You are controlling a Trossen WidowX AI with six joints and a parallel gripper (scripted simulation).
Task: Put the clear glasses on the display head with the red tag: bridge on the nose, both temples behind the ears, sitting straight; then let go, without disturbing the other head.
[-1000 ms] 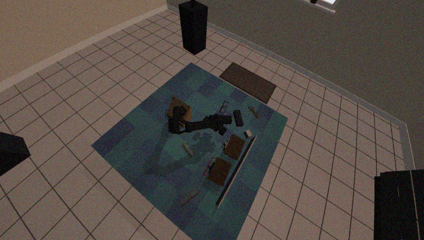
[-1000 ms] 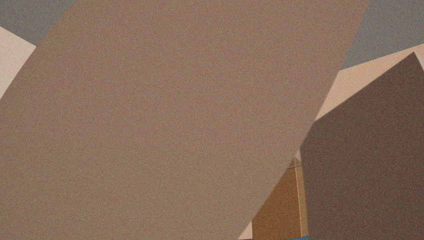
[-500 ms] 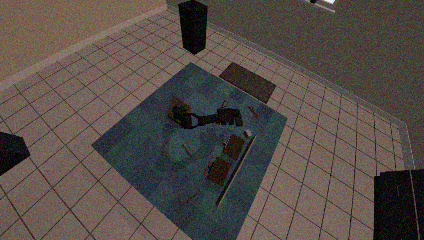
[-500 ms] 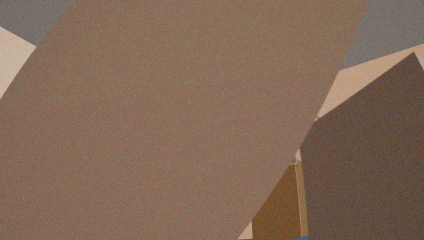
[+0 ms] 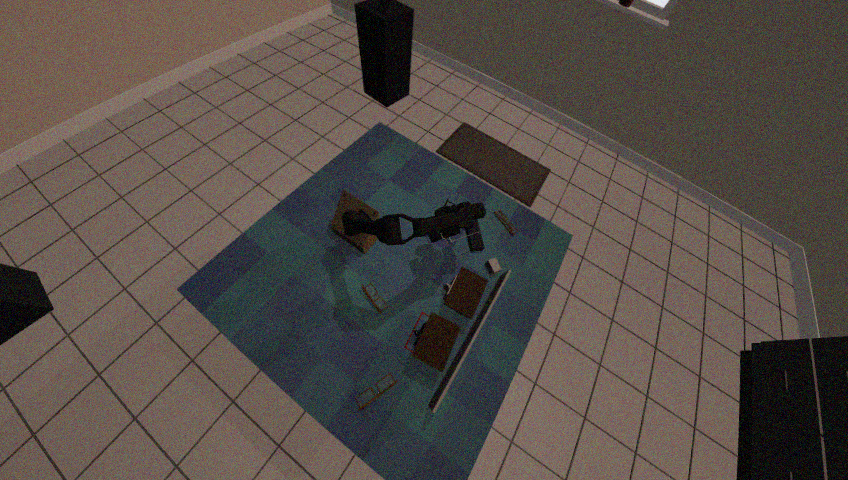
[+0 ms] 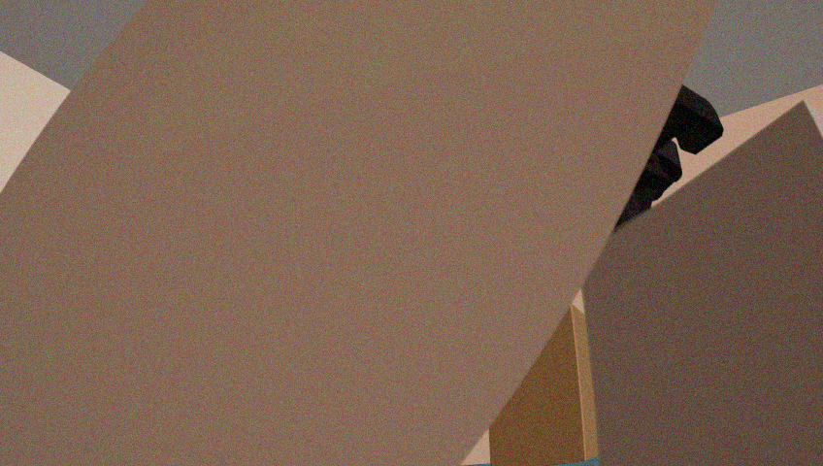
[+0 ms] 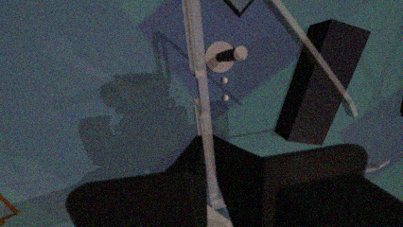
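My gripper (image 7: pixel 204 141) (image 5: pixel 445 233) is shut on the clear glasses (image 7: pixel 193 38), which show pale and edge-on between the dark fingers in the wrist view. One temple slants out at the right. The glasses hang above the mat, away from both heads. In the top view the two display heads show as brown blocks, an upper one (image 5: pixel 467 291) and a lower one (image 5: pixel 438 340). Red glasses (image 5: pixel 407 344) are at the lower head's face. I cannot make out the red tag. The exterior view shows neither heads nor glasses.
A black case (image 7: pixel 324 80) (image 5: pixel 475 237) lies beside the held glasses. A pale disc with a knobbed post (image 7: pixel 214 67) is below. Orange glasses (image 5: pixel 373 297) and another pair (image 5: pixel 380 389) lie on the mat. A long strip (image 5: pixel 473 339) stands behind the heads, near a white cube (image 5: pixel 493 265).
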